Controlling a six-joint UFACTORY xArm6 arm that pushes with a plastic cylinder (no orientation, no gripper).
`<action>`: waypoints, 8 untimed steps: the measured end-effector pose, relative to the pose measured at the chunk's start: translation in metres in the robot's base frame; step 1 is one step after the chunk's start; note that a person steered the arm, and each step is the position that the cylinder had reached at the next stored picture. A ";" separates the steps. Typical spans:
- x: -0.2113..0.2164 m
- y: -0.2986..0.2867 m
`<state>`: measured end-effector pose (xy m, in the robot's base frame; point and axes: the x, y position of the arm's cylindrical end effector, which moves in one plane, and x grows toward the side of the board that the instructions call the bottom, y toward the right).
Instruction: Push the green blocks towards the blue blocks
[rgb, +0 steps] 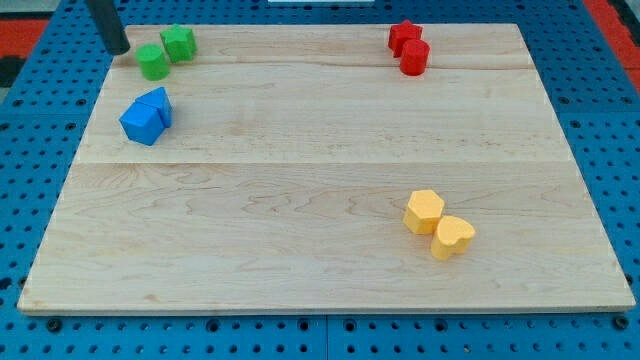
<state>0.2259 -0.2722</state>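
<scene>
Tip beside the green pair, blue pair just below

Camera view: my tip sits just left of the green blocks; there is no pincer. Their pair runs upper-right to lower-left, near the blue blocks on the counter. Best to come round above, then push down evenly.

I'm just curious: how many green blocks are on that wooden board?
2, both near the view's top left corner: one green block, one green block touching it up-right. My tip is just left of them. None look hidden.
</scene>
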 end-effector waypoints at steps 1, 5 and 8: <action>-0.031 0.047; 0.090 0.094; 0.011 0.047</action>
